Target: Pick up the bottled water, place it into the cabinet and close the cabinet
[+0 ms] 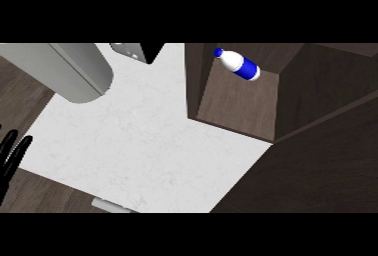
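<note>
A steep downward look at a white marbled worktop [140, 145] that fills the middle of the frame, with dark wood surfaces around it. At the upper right stands a dark brown cabinet [325, 100], its compartment open toward the viewer and its door [310, 170] swung out across the lower right of the frame. Inside the compartment, near its upper edge, lies the bottle [238, 64]: white with a blue cap and a blue band around its middle, tilted so the cap points to the upper left. It rests on the cabinet's inner floor, apart from both hands. At the far left edge, about halfway down, the left hand [10, 155] shows as black fingers [22, 147] pointing upward, straight and spread, holding nothing, over the dark wood just beside the worktop's left corner. At the upper left a large grey rounded cylinder [77, 72] slants down from the top edge over the worktop; whether it belongs to the right arm cannot be told, and no right hand is visible. A small grey object [127, 50] sits at the top centre, next to a dark wedge shape. Another small pale grey piece [111, 205] lies at the worktop's lower edge.
</note>
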